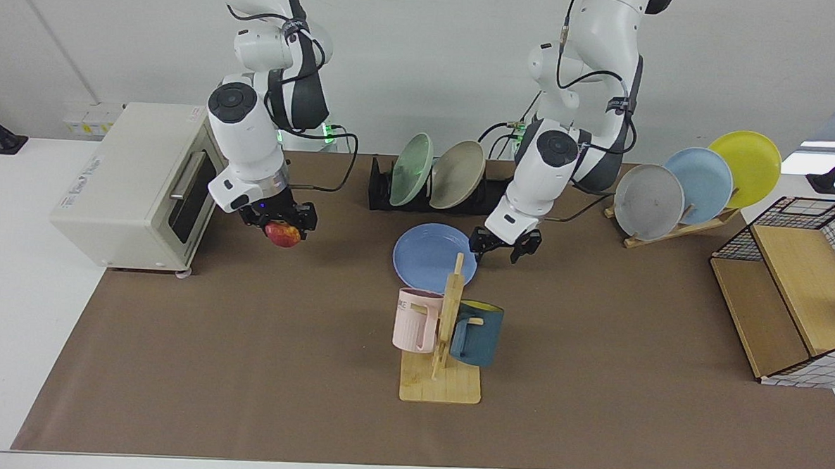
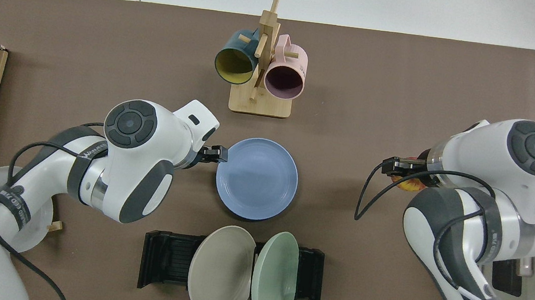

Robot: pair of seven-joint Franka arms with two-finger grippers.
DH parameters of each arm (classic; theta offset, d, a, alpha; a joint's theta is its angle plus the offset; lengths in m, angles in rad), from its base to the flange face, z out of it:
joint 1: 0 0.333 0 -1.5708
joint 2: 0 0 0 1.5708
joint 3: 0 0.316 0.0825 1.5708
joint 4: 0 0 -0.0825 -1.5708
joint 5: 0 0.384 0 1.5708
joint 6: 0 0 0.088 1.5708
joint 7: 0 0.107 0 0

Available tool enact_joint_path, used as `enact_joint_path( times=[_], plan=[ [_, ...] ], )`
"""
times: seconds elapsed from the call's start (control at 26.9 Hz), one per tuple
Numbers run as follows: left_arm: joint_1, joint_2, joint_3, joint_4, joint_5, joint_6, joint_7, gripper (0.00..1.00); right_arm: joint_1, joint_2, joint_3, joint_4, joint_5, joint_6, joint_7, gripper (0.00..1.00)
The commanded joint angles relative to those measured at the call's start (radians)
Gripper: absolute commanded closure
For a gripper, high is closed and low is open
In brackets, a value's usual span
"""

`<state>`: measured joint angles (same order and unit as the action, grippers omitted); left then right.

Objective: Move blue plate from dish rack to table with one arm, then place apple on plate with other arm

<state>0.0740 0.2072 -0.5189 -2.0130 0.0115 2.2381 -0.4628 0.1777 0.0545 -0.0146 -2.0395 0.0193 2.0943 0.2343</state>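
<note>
Lying flat mid-frame on the table (image 1: 241,396), the blue plate (image 1: 430,256) is out of the dish rack (image 1: 381,183). Left gripper (image 1: 505,249) beside it, fingers spread, empty. Right gripper (image 1: 280,221), centre-left, clamps the apple (image 1: 283,234); placing remains.

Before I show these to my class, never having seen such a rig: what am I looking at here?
Two robot arms work at a table under a brown mat. One picture is taken from across the table, the other from above. The right gripper holds a red apple above the mat, beside a white oven. The left gripper is open, just beside the blue plate, which lies flat on the mat. Behind stands a black dish rack holding a green and a beige plate. In front is a wooden mug tree.
</note>
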Motion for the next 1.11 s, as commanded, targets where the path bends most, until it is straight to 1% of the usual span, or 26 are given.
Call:
enact_joint_path(
  times=[0.0,0.15,0.3,0.41,0.56,0.63,0.67,0.78,0.93,1.0,1.08],
  plan=[
    [0.003,-0.089,0.022,0.062,0.025,-0.196,0.006,0.07,0.058,0.027,0.005,0.004,0.014,0.058,0.082,0.78],
    [-0.003,-0.104,0.066,0.199,0.036,-0.427,0.068,0.07,0.127,0.048,0.005,0.008,0.014,0.101,0.184,0.8],
    [-0.007,-0.121,0.115,0.328,0.038,-0.605,0.136,0.07,0.178,0.079,0.005,0.039,0.016,0.112,0.261,0.81],
    [-0.007,-0.132,0.146,0.39,0.038,-0.695,0.184,0.07,0.215,0.103,0.005,0.068,0.016,0.112,0.319,0.81],
    [-0.007,-0.176,0.203,0.416,0.039,-0.753,0.259,0.07,0.275,0.14,0.005,0.125,0.018,0.112,0.422,0.82],
    [-0.005,-0.199,0.236,0.415,0.039,-0.767,0.309,0.04,0.298,0.163,0.005,0.162,0.018,0.108,0.47,0.82],
    [-0.005,-0.209,0.25,0.415,0.039,-0.773,0.329,0.01,0.31,0.177,0.005,0.177,0.018,0.108,0.488,0.82],
    [-0.003,-0.244,0.307,0.407,0.031,-0.779,0.433,0.0,0.351,0.223,0.005,0.212,0.016,0.112,0.548,0.82],
    [0.0,-0.25,0.321,0.401,0.027,-0.764,0.446,0.0,0.388,0.277,0.005,0.243,0.008,0.118,0.609,0.82],
    [0.004,-0.253,0.326,0.395,0.03,-0.767,0.452,0.0,0.396,0.294,0.005,0.243,0.013,0.162,0.623,0.82],
    [0.029,-0.256,0.333,0.393,0.033,-0.764,0.46,0.0,0.41,0.315,0.005,0.24,0.016,0.216,0.626,0.82]
  ],
)
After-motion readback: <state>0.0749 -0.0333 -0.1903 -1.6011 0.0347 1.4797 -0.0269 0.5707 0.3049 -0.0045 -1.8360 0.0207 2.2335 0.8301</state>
